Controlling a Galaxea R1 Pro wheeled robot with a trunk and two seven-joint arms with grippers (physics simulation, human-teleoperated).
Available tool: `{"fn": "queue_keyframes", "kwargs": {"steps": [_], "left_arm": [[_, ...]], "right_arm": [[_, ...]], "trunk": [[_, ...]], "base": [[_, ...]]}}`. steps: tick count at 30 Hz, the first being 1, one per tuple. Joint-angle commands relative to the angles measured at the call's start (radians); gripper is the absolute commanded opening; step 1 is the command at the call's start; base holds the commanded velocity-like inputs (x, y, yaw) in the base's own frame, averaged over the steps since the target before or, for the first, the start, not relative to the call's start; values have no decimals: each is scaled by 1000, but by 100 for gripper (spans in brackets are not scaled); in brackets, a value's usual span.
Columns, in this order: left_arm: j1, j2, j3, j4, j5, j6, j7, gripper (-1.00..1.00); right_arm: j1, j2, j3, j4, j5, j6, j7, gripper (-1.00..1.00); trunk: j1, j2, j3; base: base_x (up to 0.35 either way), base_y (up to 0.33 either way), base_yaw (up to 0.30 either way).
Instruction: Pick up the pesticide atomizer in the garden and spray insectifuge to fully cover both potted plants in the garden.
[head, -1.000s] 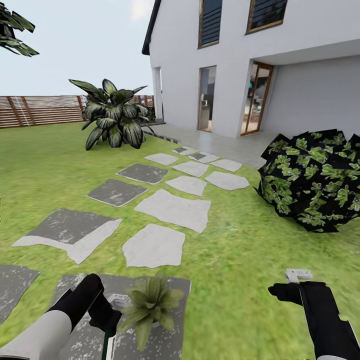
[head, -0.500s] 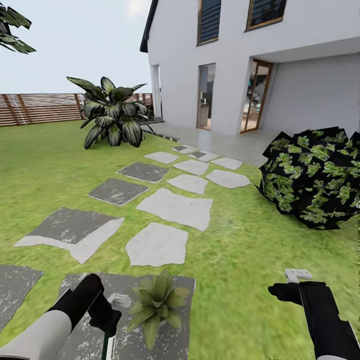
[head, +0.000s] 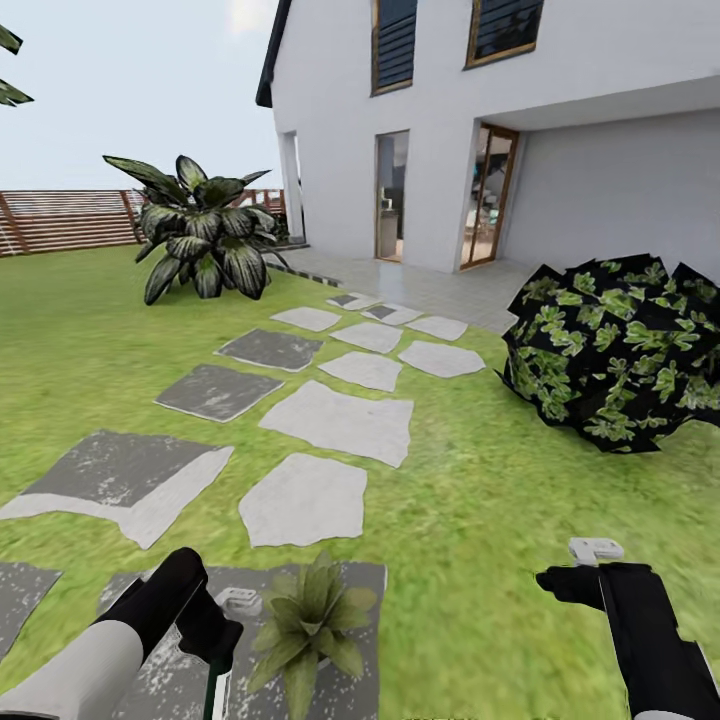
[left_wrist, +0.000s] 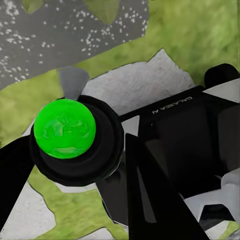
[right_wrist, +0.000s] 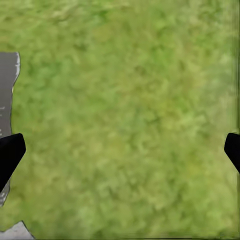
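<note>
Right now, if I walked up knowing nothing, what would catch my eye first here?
Probably the big white house at the back, with a path of grey and white stepping stones crossing the lawn toward it. To the right sits a dark bush with pale green leaves, and close in front a small potted plant rests on a speckled paving stone beside the left gripper.

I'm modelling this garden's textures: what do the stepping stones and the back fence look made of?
Stepping stones: apparently rough matte stone, irregular slabs in pale and dark grey, some mottled. Fence: looks like brown wood, judging by its horizontal slats on darker posts; too distant to judge the finish.
</note>
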Motion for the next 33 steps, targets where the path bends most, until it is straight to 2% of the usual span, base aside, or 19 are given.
{"fn": "queue_keyframes", "kwargs": {"steps": [1, 5, 12, 28, 33], "left_arm": [[0, 1, -4, -2, -9, 2, -11, -100], [0, 1, -4, -1, -9, 2, -11, -100], [0, 1, -4, -1, -10, 2, -9, -100], [19, 1, -5, 1, -10, 2, -9, -100], [35, 1, -5, 1, -10, 2, -9, -100]], "right_arm": [[-1, 1, -1, -1, 11, 1, 10, 100], [-1, 1, -1, 0, 11, 1, 10, 100], [-1, 1, -1, 0, 11, 1, 10, 100], [-1, 0, -1, -2, 11, 1, 10, 100], [-1, 0, -2, -2, 11, 1, 10, 100]], "trunk": [[0, -1, -1], [0, -1, -1], [0, -1, -1], [61, -113, -51], [61, -113, -53]], "base": [[3, 3, -290], [1, 1, -218], [0, 0, -21], [0, 0, 0], [0, 0, 0]]}}
